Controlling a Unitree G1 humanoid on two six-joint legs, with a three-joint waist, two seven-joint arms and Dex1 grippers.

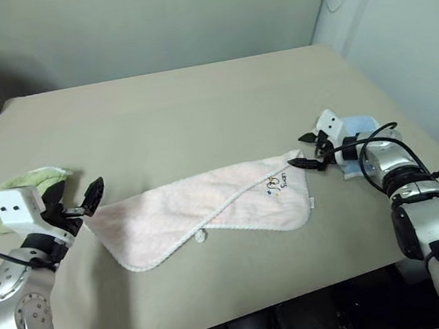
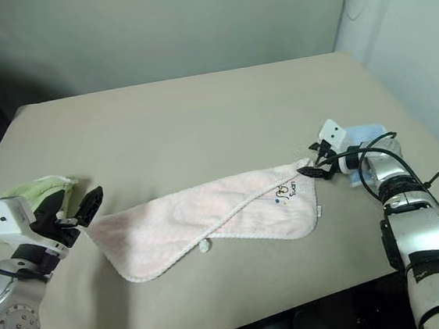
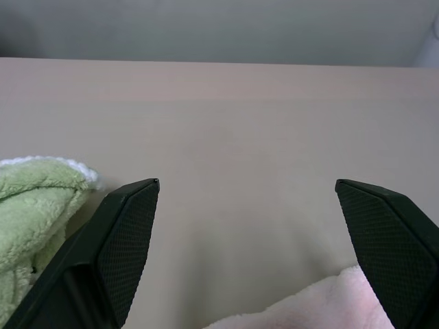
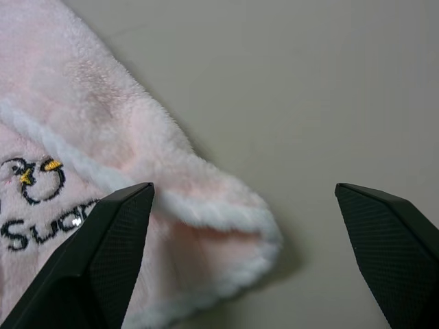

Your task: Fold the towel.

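Towel [image 1: 208, 209], pale pink with white edging, is laid flat across the lower centre of the frame on the beige table [image 1: 198, 112], partly folded so that one edge runs diagonally over it. A dark embroidered logo [image 1: 275, 184] is seen near its right corner, and a small loop [image 1: 200, 235] hangs at its lower edge. At lower left, the left gripper [image 1: 83, 201] is held released, its 2 black fingers spread apart, just beside the towel's left corner and gripping nothing. Behind that gripper a light green cloth [image 1: 29, 184] is lying on the table. At right, the right gripper [image 1: 310, 149] is spread wide at the towel's right corner, with nothing grasped. A light blue cloth [image 1: 357, 128] is partly hidden behind that wrist. Beyond, bare tabletop extends to a pale wall.
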